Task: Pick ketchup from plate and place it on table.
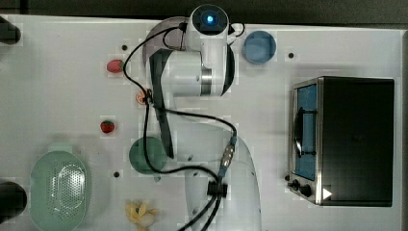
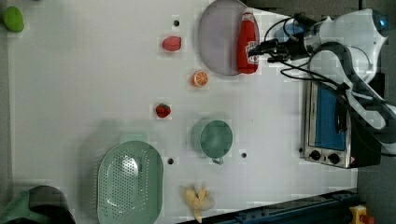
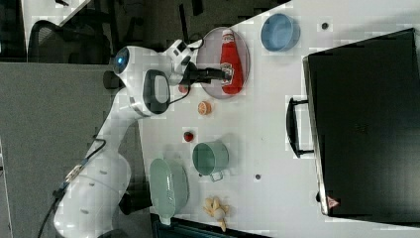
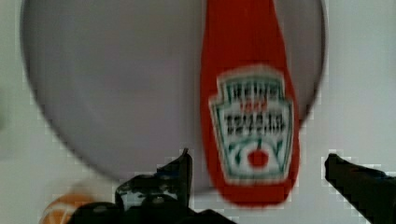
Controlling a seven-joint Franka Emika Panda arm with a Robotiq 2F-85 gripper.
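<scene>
One red ketchup (image 2: 247,43) bottle lies flat on the plate (image 2: 218,37), along the edge nearest the arm in the left view. It has a white cap at one end, a narrow neck that widens to a broad base, and a white and green label with a small red tomato printed low on it; the label shows large but blurred in the wrist view (image 4: 252,126). The base end reaches the plate's rim and overhangs it slightly onto the table (image 2: 84,70). In the right view the bottle (image 3: 231,60) rests on the plate (image 3: 210,54) with its cap pointing to the top of the right view.

The gripper (image 2: 261,47) hangs over the bottle's label end, fingers (image 4: 180,170) spread wide on either side of the base without touching it; nothing is held.

Just off the plate sits an orange slice (image 2: 200,78), with one strawberry (image 2: 171,43) beside the plate and another strawberry (image 2: 163,110) farther out. A blue bowl (image 3: 280,32) stands near the plate in the right view. Farther away are a green cup (image 2: 215,138), a pale green colander (image 2: 130,182), a peeled banana (image 2: 198,200) and a toaster oven (image 2: 329,123).
</scene>
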